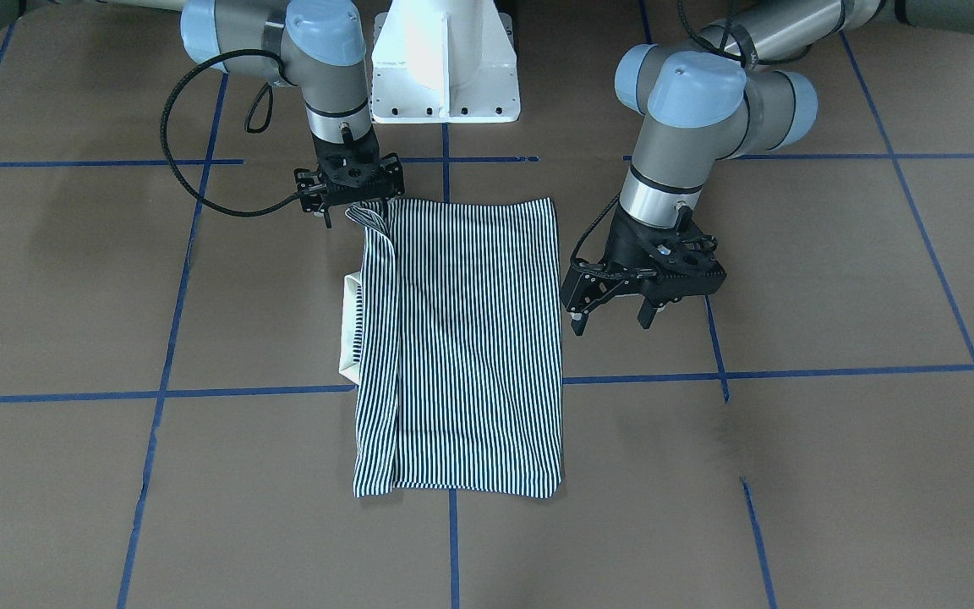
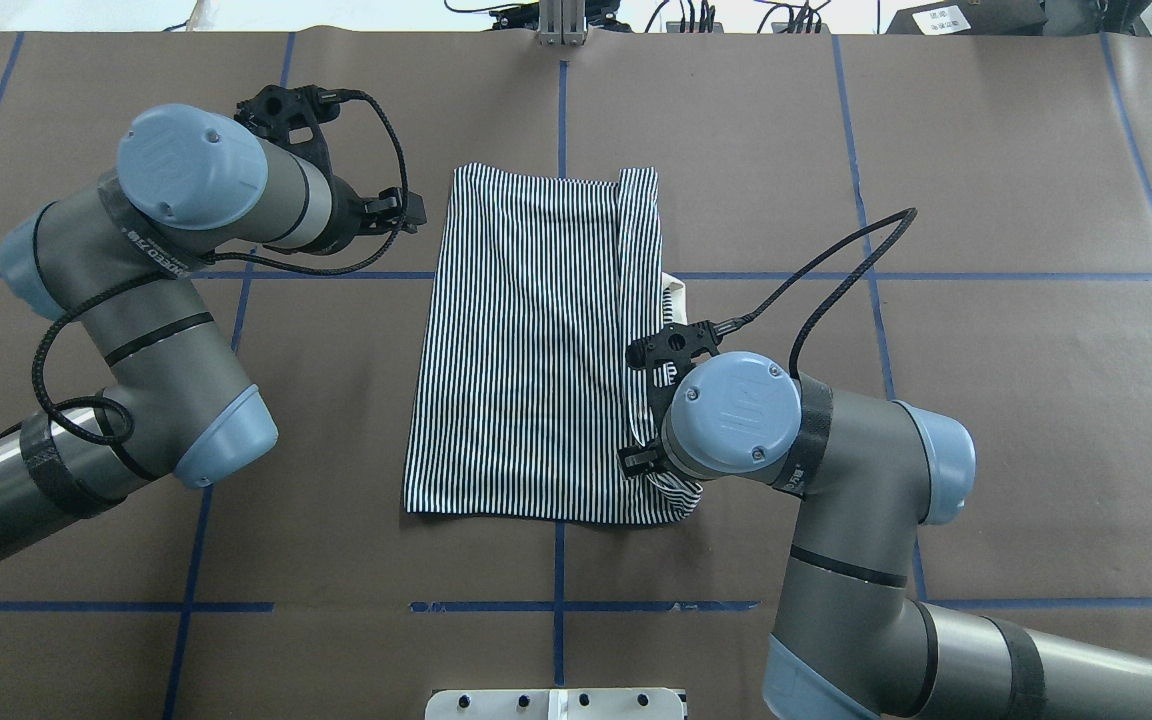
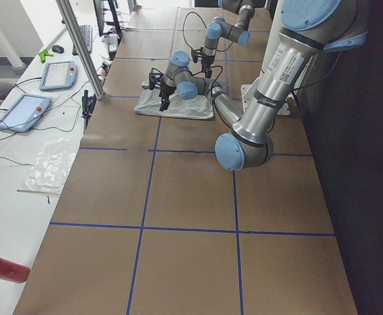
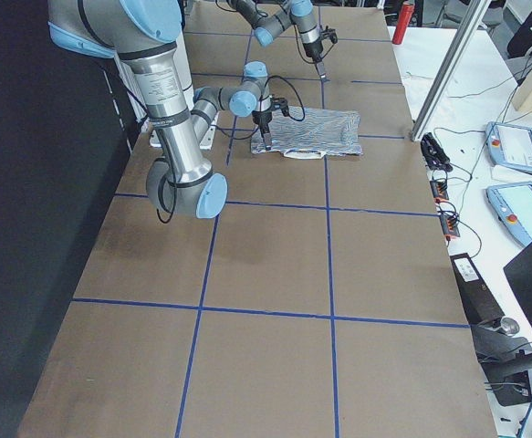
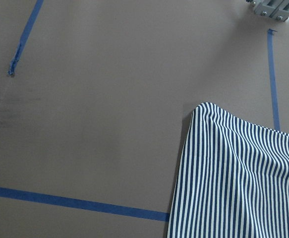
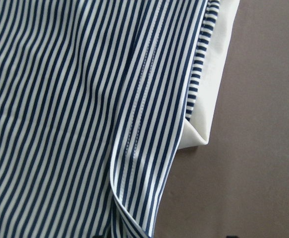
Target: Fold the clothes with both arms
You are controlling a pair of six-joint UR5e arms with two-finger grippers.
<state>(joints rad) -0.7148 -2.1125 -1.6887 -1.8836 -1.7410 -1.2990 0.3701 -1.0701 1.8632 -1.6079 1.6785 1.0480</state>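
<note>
The navy-and-white striped polo shirt [image 1: 470,338] lies flat on the brown table, folded into a long rectangle. It also shows in the overhead view [image 2: 526,340]. Its cream collar [image 1: 350,326] pokes out from the edge on the robot's right. My right gripper [image 1: 356,207] is at the shirt's near right corner. A strip of fabric rises to it, but it is still open; the right wrist view shows this folded edge [image 6: 129,163] close up. My left gripper [image 1: 612,321] is open and empty, hovering just beside the shirt's left edge.
The white pedestal base [image 1: 445,68] stands just behind the shirt. Blue tape lines [image 1: 250,393] cross the brown table. An operators' bench with tablets [image 3: 20,111], an aluminium post [image 3: 79,46] and a red can [image 3: 4,268] runs along the far side.
</note>
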